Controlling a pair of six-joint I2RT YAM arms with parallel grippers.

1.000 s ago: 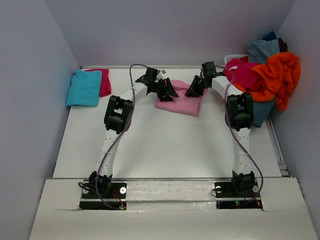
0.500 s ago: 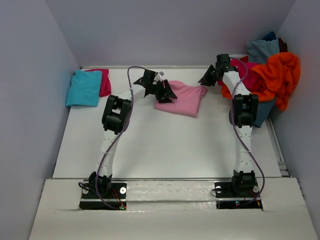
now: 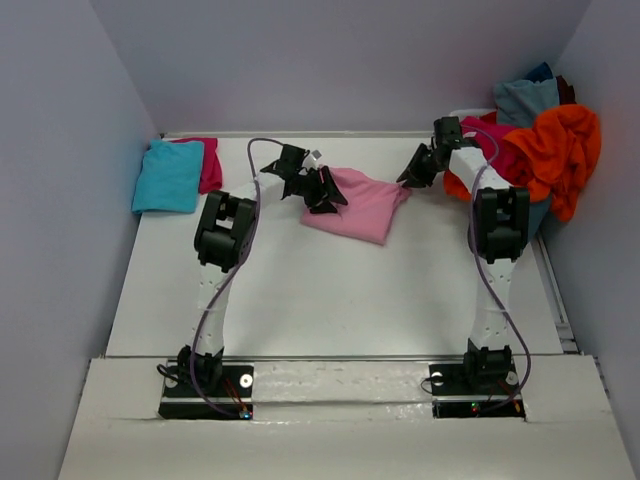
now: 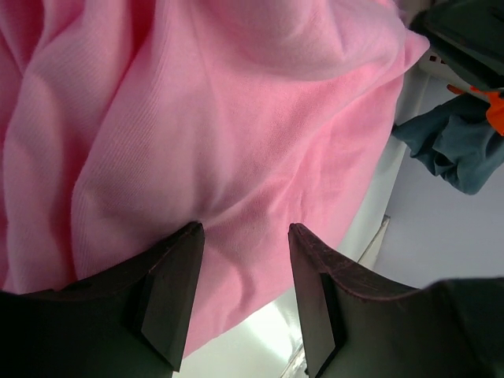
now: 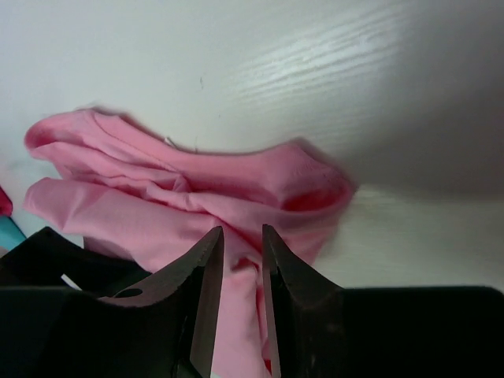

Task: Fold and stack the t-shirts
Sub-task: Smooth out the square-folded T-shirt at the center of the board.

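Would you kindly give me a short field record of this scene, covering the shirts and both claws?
handled item: light pink t-shirt, rumpled, mid-table
left claw: open, at the shirt's left edge
right claw: fingers narrowly apart by its right corner; grip unclear
far left: turquoise t-shirt, magenta t-shirt showing at its right side
far right: orange t-shirt, heaped with others

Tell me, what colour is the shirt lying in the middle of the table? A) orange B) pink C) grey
B: the pink shirt lies alone in the middle of the table; the orange shirt is heaped at the far right.
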